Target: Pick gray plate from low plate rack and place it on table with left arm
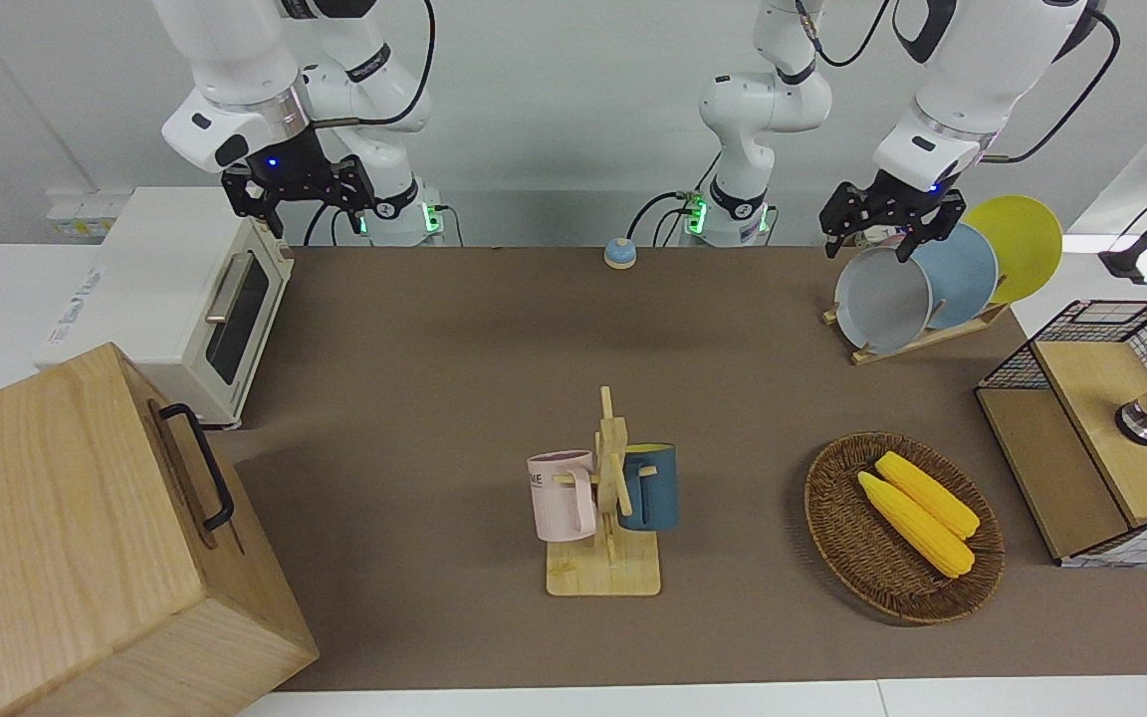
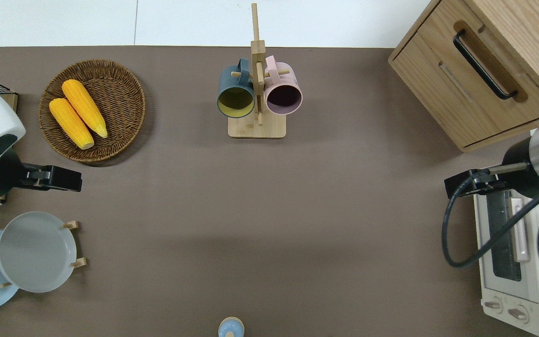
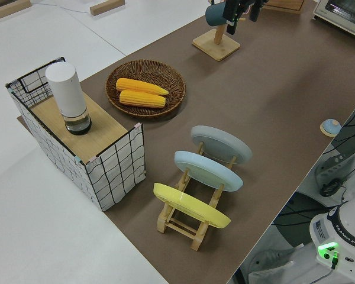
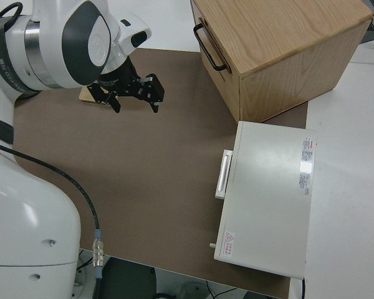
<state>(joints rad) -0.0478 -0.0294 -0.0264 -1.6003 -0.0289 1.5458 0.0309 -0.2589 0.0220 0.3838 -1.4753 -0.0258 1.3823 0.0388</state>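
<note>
The gray plate stands tilted in the low plate rack at the upper right of the front view, in the slot farthest from the robots. The light-blue plate stands in its own slot behind it, and the yellow plate follows.

The left gripper hangs above the gray plate's upper rim, fingers spread and empty (no contact visible). The right arm is parked, its fingers spread as well.

Hazards:
- A descent set too close to the robots could catch the light-blue plate's rim together with the gray one, since the two overlap.
- A lift that is not clear of the pegs could drag the light rack across the surface and tip the remaining plates.
- A shallow pinch on the thin rim could let the plate swing or slip.

Open room: the overhead view shows a wide bare area at frame centre, between the rack and the mug stand. The wicker basket occupies the upper left, and the rack itself sits near the frame's left edge.
</note>
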